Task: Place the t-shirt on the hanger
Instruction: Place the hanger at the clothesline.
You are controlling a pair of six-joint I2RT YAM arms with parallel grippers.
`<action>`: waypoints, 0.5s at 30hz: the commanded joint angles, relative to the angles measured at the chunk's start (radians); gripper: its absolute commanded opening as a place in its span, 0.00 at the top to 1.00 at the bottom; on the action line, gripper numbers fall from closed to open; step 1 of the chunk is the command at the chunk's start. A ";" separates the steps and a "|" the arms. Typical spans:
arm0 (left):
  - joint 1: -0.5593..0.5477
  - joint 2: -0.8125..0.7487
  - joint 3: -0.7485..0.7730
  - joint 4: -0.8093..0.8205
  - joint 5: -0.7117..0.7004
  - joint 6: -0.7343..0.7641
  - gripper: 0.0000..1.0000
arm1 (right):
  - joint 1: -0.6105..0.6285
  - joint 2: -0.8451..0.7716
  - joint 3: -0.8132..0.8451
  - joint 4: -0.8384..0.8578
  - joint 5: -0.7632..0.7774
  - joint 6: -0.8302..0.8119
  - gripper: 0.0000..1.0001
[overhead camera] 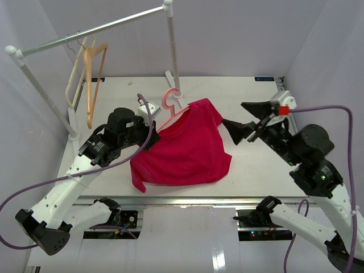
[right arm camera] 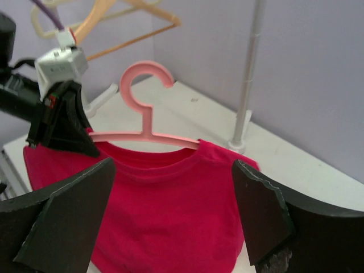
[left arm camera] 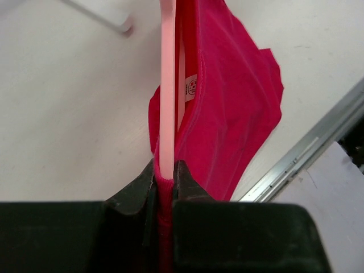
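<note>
The crimson t-shirt (overhead camera: 185,151) hangs in the air over the table, with its collar up at the pink hanger (overhead camera: 170,101). In the right wrist view the hanger (right arm camera: 142,85) stands upright. One of its arms runs under the t-shirt (right arm camera: 170,222) shoulder; the other ends at my left gripper (right arm camera: 61,122). My left gripper (left arm camera: 165,173) is shut on the hanger (left arm camera: 168,85) arm, with the red t-shirt (left arm camera: 227,114) fabric pinched alongside it. My right gripper (overhead camera: 245,120) hovers just right of the shirt, apart from it. That right gripper (right arm camera: 173,165) is wide open and holds nothing.
A metal clothes rail (overhead camera: 114,25) spans the back left, carrying a tan-orange hanger (overhead camera: 95,71) and a cream hanger (overhead camera: 74,79). Its right post (overhead camera: 172,51) stands just behind the pink hook. The table's metal front edge (overhead camera: 187,199) runs below the shirt.
</note>
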 commanded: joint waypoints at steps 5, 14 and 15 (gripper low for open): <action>0.000 -0.105 0.023 -0.120 -0.383 -0.205 1.00 | -0.005 -0.124 0.034 0.065 0.163 0.051 0.09; 0.000 0.062 0.333 -0.135 -0.657 -0.227 1.00 | -0.005 -0.086 0.053 0.013 0.240 0.058 0.09; -0.001 0.096 0.418 -0.131 -0.693 -0.243 1.00 | -0.005 -0.088 0.052 0.012 0.237 0.062 0.09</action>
